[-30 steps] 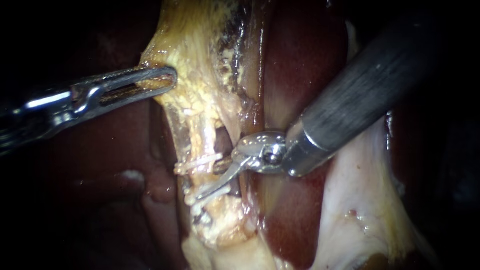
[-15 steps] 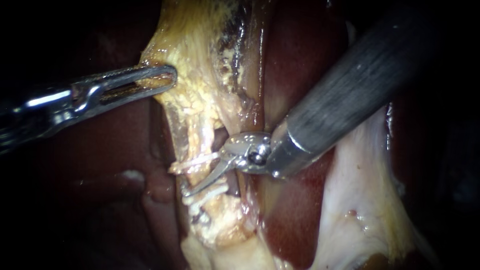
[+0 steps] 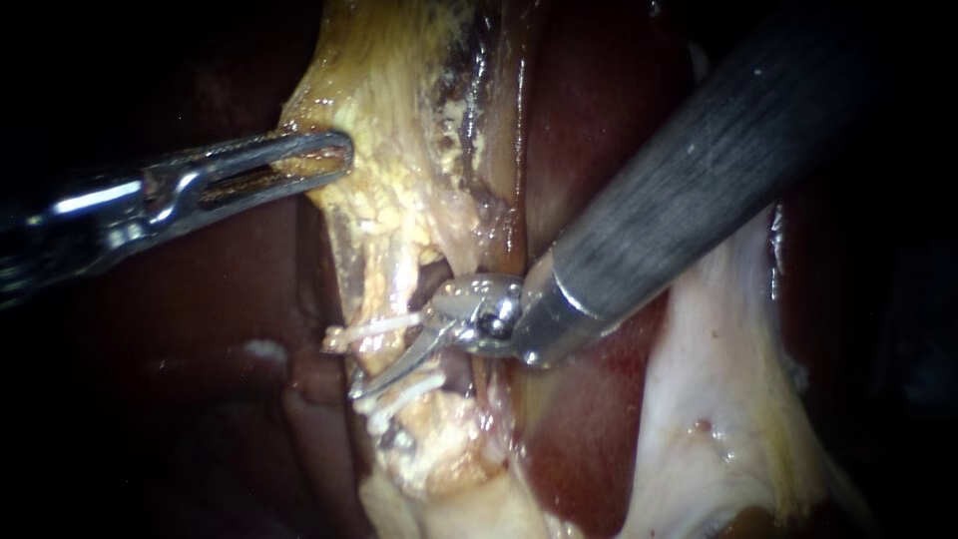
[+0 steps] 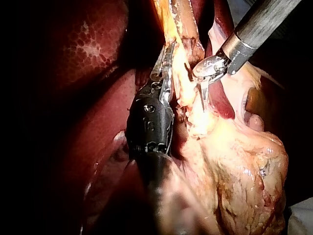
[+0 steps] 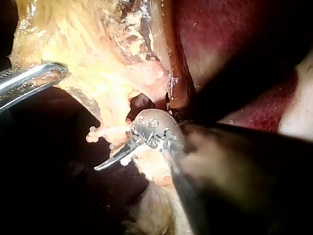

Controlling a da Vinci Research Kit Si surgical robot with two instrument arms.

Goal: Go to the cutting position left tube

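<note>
The right instrument (image 3: 387, 369), coming in from the upper right, is holding its blades parted at the left tube (image 3: 375, 295). The nearer blade is lying slantwise across the front of the tube, while the other is mostly hidden behind the tissue. That blade is crossing the tube between the upper clip (image 3: 371, 327) and the lower clips (image 3: 404, 391), its tip reaching just past the tube's far edge. The left tube is running downward through the middle of the endoscope view as a pale yellow strand, with a dark gap just beside it on the side of the instrument's wrist. Higher up, well apart from the blades, the left instrument (image 3: 337, 155) is clamping its long slotted jaws on the edge of the yellow tissue (image 3: 399, 120) above the tube. Dark red liver (image 3: 589, 110) is lying behind the right instrument's shaft.
</note>
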